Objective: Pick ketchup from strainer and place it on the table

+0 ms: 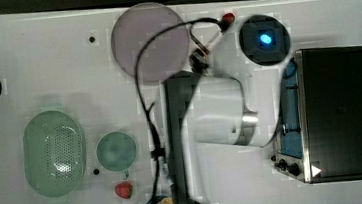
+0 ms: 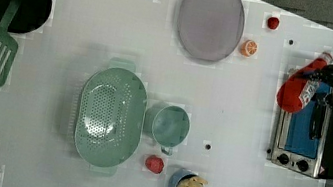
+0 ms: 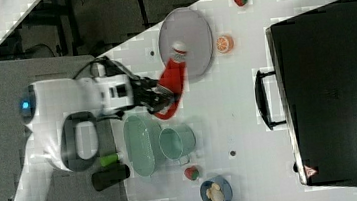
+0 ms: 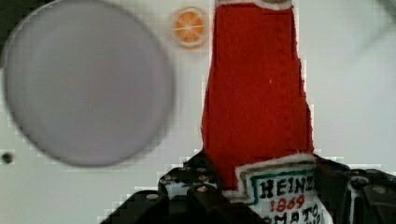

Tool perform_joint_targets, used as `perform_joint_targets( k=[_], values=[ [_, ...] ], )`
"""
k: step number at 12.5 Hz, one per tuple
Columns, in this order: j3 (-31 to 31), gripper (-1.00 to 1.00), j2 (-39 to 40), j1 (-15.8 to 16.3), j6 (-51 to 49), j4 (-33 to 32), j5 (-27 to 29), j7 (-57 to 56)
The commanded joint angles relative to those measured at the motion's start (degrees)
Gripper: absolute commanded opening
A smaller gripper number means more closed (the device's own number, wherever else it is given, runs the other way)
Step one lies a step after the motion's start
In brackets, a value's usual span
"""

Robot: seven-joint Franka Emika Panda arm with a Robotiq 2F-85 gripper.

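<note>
The pick is done and the carry is under way: the gripper (image 3: pixel 162 96) is clamped on the ketchup (image 3: pixel 170 83) across its labelled lower body, holding it in the air well clear of the strainer (image 2: pixel 110 116), which now lies empty with only its perforated bottom showing. In the right view the bottle hangs tilted above the tabletop (image 3: pixel 244 73), its white cap overlapping the near edge of the grey-lilac plate (image 3: pixel 191 26) and its base pointing back toward the strainer; in the wrist view the plate lies to one side of the bottle's red neck and an orange slice (image 4: pixel 189 26) sits just beyond the plate's rim, so the bottle is closer to the plate than to the strainer. What remains, by my reading, is the placing: the next move calls for bringing the bottle down over a bare patch of tabletop beside the plate, not on it and clear of the orange slice, lowering until it rests on the surface, and only then letting the jaws part. Held tilted as it is, the bottle will probably end up lying on its side rather than standing. On the bottle's white label the wrist view reads "HEINZ" in dark letters, "1869" in red below it, and part of a word beginning "MATO". No other legible writing can be made out.
</note>
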Motion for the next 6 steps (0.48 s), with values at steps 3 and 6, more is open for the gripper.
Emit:
perform_joint_targets(
  k=[3, 6],
  values=[
    [1.25, 0.21, -0.28, 2.89, 2.04, -9.55, -0.17, -2.86],
    [1.25, 0.21, 1.99, 2.93, 12.35, -15.81, -0.76, -2.87]
  ],
)
